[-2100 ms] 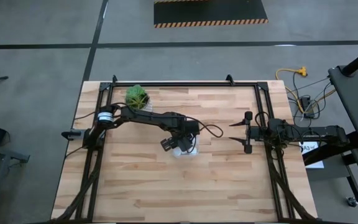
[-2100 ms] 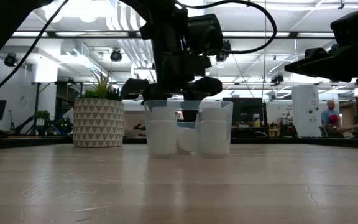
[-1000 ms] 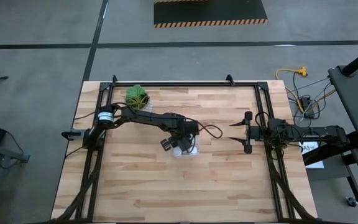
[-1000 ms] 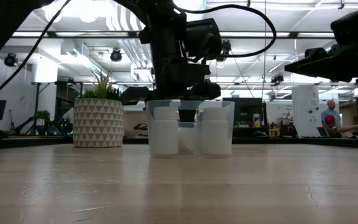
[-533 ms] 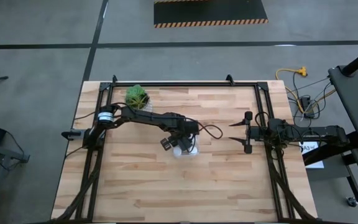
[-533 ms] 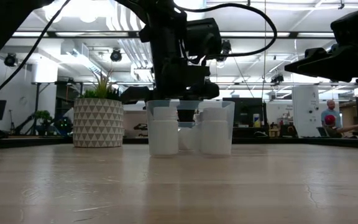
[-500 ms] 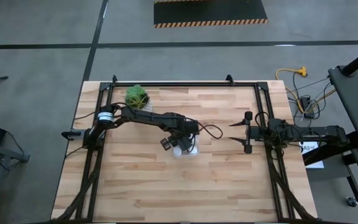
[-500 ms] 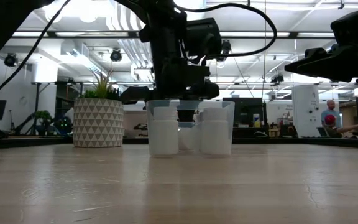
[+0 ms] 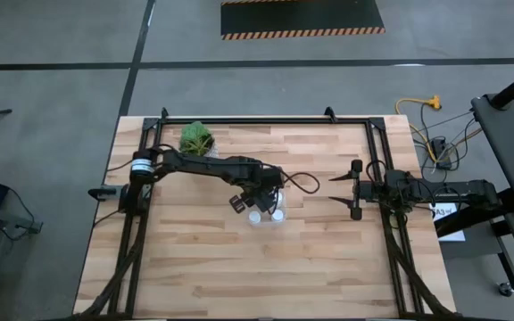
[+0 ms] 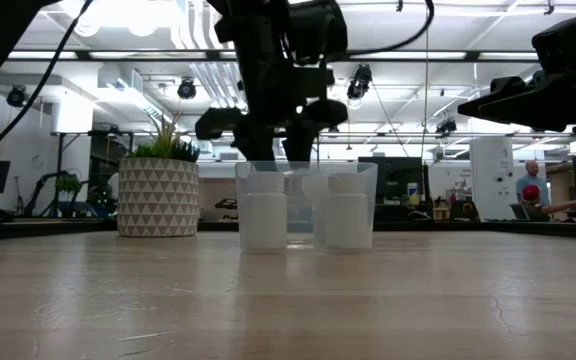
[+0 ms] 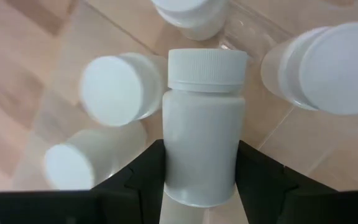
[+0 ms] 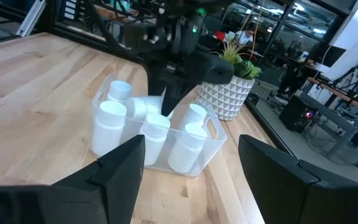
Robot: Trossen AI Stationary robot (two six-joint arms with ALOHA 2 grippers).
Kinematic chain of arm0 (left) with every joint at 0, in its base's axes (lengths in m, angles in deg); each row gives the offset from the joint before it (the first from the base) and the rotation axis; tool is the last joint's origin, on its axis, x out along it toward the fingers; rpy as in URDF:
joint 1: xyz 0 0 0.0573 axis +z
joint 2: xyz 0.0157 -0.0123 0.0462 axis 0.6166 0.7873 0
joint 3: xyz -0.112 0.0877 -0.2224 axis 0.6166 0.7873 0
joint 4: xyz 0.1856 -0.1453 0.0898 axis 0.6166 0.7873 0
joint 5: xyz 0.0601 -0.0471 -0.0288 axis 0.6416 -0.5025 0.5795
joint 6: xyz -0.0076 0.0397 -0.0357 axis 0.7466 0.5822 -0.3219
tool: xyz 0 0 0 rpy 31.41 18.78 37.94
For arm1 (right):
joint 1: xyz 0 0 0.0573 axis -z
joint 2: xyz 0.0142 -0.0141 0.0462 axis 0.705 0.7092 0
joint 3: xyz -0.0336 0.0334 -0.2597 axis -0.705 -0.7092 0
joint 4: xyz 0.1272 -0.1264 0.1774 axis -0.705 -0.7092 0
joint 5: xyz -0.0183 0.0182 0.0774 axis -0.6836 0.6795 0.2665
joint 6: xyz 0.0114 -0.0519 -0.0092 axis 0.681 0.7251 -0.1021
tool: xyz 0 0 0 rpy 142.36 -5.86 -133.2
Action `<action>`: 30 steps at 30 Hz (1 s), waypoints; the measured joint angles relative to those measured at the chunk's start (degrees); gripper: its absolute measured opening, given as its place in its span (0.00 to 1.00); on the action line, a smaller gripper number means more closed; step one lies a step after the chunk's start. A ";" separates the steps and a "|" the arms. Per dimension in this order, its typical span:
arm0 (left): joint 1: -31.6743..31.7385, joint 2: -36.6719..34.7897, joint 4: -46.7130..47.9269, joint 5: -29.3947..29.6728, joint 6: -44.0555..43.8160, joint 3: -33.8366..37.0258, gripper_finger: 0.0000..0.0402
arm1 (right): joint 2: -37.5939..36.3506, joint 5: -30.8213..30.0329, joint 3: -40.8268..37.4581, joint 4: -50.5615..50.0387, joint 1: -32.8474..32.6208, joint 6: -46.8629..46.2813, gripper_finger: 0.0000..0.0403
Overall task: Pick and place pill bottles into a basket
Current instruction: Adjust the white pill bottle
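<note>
A clear plastic basket (image 9: 267, 215) stands at the table's middle and shows in the low view (image 10: 306, 178). Several white pill bottles (image 12: 112, 126) stand upright in it, caps up. My left gripper (image 9: 250, 200) hangs over the basket, fingers pointing down, shut on one more pill bottle (image 11: 201, 124) that lies on its side. My right gripper (image 9: 335, 189) is open and empty. It hovers to the right of the basket, above the table. My left gripper pinches the lying bottle's body (image 11: 199, 168), near its bottom end, between its two fingers (image 11: 146, 175). The fingers come from above and lie across the bottle. The bottle is level, its cap (image 11: 207, 67) free, at about the height of the standing caps. Whether it rests on them I cannot tell.
A white patterned pot with a green plant (image 9: 196, 138) stands at the table's far left, also in the low view (image 10: 158, 195). A black frame (image 9: 257, 121) runs along the table's edges. A person (image 10: 534, 190) sits in the room behind.
My left gripper has gone up from low inside the basket to above its rim and a little toward the table's far left. The standing bottles and the basket have stayed in place. My right arm has kept still.
</note>
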State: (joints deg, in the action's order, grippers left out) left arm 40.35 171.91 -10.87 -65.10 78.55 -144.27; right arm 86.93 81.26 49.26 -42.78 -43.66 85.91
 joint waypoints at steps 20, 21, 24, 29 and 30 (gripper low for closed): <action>0.00 -8.07 -2.63 0.19 -24.69 0.74 0.37 | 0.08 -0.07 0.02 0.00 0.00 0.00 0.62; 0.00 -8.15 -2.66 0.19 -25.83 0.84 0.37 | 0.05 -0.07 0.02 0.00 0.00 0.02 0.62; -0.04 -8.17 -3.79 0.19 -28.94 1.78 0.37 | -0.01 -0.07 0.02 0.00 -0.02 0.02 0.62; -0.04 -8.38 -3.72 0.19 -33.58 2.00 0.37 | -0.01 -0.07 0.02 0.41 -0.02 2.50 0.62; -0.04 -8.40 -3.71 0.19 -34.34 2.00 0.37 | -0.01 -0.09 0.02 0.86 -0.02 5.14 0.62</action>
State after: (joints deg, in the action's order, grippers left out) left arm 40.31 163.51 -14.58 -64.91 44.21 -142.27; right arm 86.91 81.18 49.28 -41.92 -43.68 91.05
